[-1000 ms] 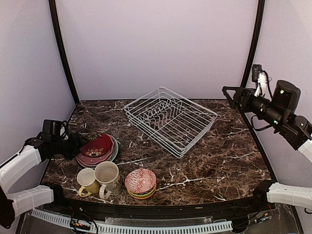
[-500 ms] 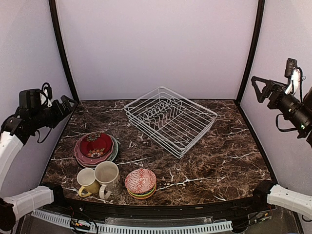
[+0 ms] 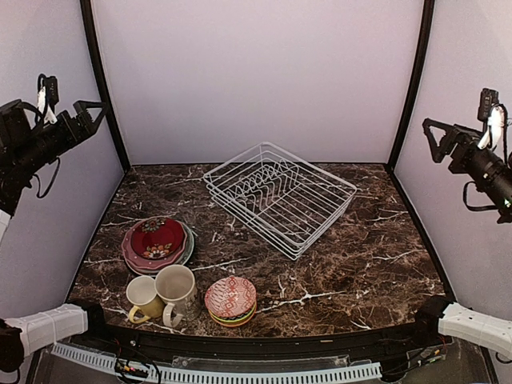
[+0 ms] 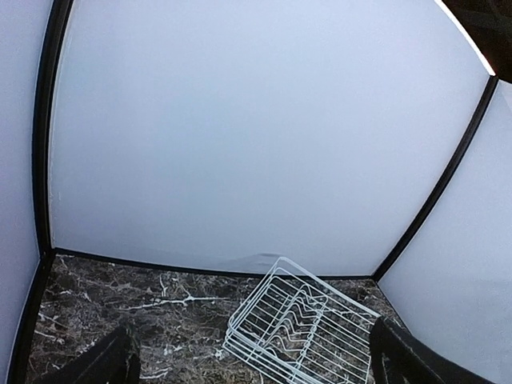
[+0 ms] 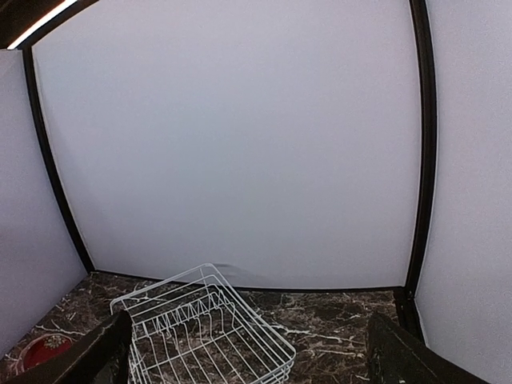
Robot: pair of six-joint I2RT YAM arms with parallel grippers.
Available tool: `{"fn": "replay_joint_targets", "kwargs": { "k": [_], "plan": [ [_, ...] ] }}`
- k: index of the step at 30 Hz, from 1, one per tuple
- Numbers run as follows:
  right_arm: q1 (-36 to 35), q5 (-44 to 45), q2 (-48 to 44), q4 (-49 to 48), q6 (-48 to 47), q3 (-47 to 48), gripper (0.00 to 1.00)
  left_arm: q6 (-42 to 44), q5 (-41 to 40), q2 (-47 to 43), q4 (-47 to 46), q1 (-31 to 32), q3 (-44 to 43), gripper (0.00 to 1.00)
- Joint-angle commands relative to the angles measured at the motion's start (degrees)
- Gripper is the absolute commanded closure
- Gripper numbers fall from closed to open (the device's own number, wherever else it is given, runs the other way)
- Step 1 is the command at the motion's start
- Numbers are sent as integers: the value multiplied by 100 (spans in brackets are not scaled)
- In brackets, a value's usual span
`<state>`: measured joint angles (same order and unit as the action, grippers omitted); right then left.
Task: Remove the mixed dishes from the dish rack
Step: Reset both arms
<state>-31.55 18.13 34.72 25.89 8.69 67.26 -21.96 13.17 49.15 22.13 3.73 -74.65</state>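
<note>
The dish rack (image 3: pixel 280 196) sits on the dark marbled table (image 3: pixel 360 256), turned corner-on to the arms, far below both hands and roughly midway between them: down and to the right of the left gripper (image 3: pixel 92 114), down and to the left of the right gripper (image 3: pixel 436 138). The dishes stand outside the rack on the table, well below the left gripper and nearer the arm bases than the rack. A red plate (image 3: pixel 158 238) lies on top of a stack with a pink plate (image 3: pixel 130 254) under it and a pale-green rim (image 3: pixel 189 244) showing at the stack's right edge. In front of the stack the yellow mug (image 3: pixel 144 298) and the beige mug (image 3: pixel 176 288) stand upright and touching, and just to their right the red-and-white patterned bowl (image 3: pixel 230 298) rests on a lime bowl (image 3: pixel 232 320). Neither hand is near any of these; both are held high in the air by the side walls. In the left wrist view the left fingers (image 4: pixel 112 362) sit at opposite bottom corners, spread wide with nothing between them, the rack ahead of and below them. The right fingers (image 5: pixel 104 344) are spread just as wide and grip nothing, the rack low between them and a bit of the red plate at the far left
</note>
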Motion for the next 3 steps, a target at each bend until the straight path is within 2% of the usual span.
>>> {"fn": "replay_joint_targets", "kwargs": {
  "k": [1, 3],
  "plan": [
    [17, 295, 48, 59, -128, 85, 1, 154, 44, -102, -362, -16, -87, 1],
    [19, 299, 72, 7, -131, 69, 1, 155, 67, -106, -441, -16, -103, 1]
  ]
}}
